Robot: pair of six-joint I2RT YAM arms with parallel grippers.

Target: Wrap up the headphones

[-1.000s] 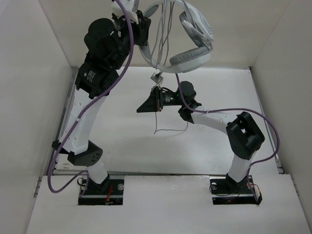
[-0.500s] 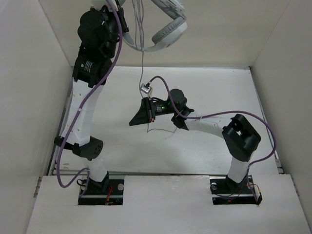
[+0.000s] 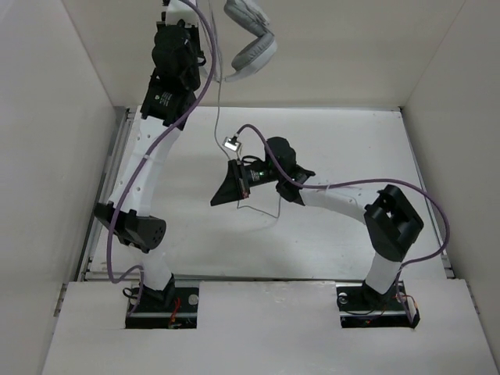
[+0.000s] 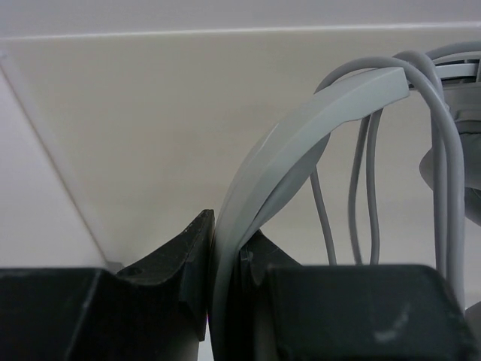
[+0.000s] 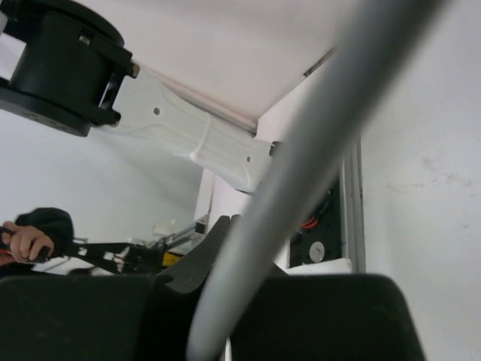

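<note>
At the far left the side wall (image 3: 47, 156) stands close to the left arm (image 3: 137, 180), which reaches up tall toward the back wall (image 3: 351, 55). The left fingers (image 4: 180, 256) are pressed together on the headband (image 4: 301, 128), pinching its flat strip edge-on. The headphones (image 3: 251, 47) therefore hang in the air, high over the back of the worktop (image 3: 351, 148) and partly cut off by the top edge of the overhead view. Grey strands lie looped over the band just right of the grip (how many turns, I cannot tell).

From the earcups the cable (image 3: 219, 109) runs down almost straight to the right fingers (image 5: 192, 263). These look closed on the cable, which crosses the right wrist view between them, though the contact itself is blurred. Past the grip the free tail (image 3: 262, 212) sags and lies slack on the worktop.

So the cable's long axis runs from the band down to the right arm (image 3: 344, 199), which is the nearer arm to the loose end. The next turn, I judge, calls for carrying that stretch up and around the band. Open room lies beyond the right arm, out to the right wall (image 3: 461, 156). The back wall close behind the headphones is the tight edge.
</note>
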